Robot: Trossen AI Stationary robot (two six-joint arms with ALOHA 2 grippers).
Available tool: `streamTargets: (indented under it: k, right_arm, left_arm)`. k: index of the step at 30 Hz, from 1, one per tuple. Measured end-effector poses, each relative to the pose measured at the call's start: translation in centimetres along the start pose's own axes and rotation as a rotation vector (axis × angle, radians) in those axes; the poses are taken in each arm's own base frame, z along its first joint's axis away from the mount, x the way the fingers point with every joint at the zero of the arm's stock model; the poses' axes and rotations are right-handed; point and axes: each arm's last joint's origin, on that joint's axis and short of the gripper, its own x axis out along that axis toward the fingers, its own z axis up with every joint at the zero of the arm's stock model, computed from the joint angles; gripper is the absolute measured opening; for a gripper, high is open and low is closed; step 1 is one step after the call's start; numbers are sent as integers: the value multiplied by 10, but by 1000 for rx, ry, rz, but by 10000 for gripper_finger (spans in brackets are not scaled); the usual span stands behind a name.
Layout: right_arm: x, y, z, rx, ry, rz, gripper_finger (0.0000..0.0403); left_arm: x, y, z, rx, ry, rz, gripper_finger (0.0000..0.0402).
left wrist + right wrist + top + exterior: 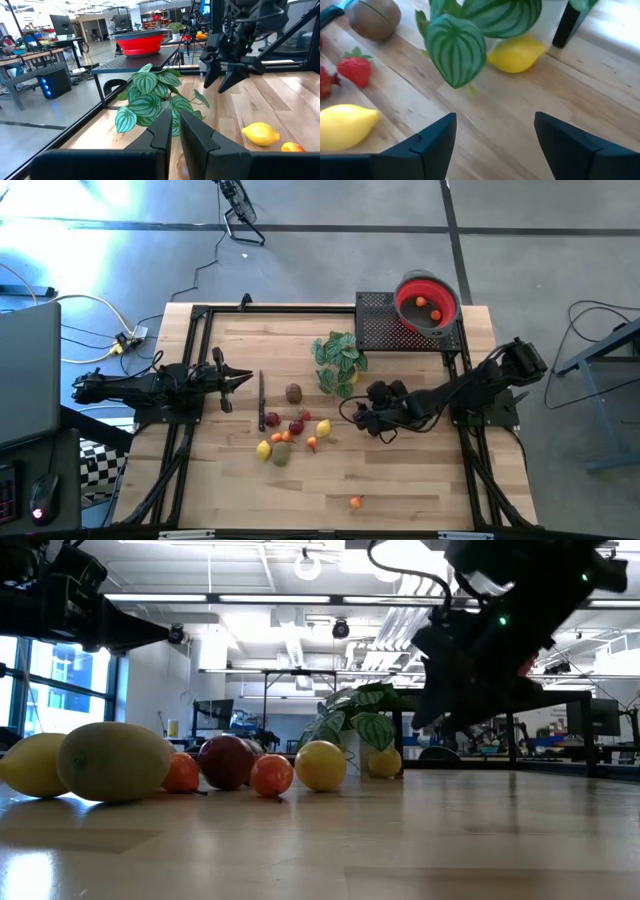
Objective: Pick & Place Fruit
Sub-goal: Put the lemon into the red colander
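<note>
The right gripper (362,418) hangs low over the wooden table (420,480), just right of the fruit cluster and below the green leafy plant sprig (338,360). Its two dark fingers (432,142) stand spread wide with only bare wood between them; they hold nothing. Through its wrist camera a yellow lemon (516,53) lies tucked under the striped leaves, another lemon (345,126) lies nearer the fingers, and a strawberry (354,70) and a brown kiwi (375,19) sit farther off.

The left gripper (240,379) waits at the table's left side, pointing toward the middle, its fingers (162,132) pressed almost together and empty.

Most of the fruit lies in a loose group at mid-table: the kiwi (293,392) stands slightly apart from it, with red pieces, a lemon (323,428), and another lemon (264,448) beside a brown-green piece (281,453). One small orange piece (356,501) lies alone near the table's front edge, well apart from the rest. A dark knife (262,402) lies left of the group.

The red bowl (440,315) sits on a black mesh stand (378,325) at the far right corner, with two small orange-red fruits (421,303) inside.
</note>
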Motion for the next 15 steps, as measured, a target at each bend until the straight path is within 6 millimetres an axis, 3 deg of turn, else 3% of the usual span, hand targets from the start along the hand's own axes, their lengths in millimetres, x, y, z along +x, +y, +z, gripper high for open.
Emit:
streamTargets:
  k: [15]
  right_arm:
    - [18, -11, -20, -90, -116, 45, 262]
  left_arm:
    - [0, 0, 0, 0, 0, 3, 33]
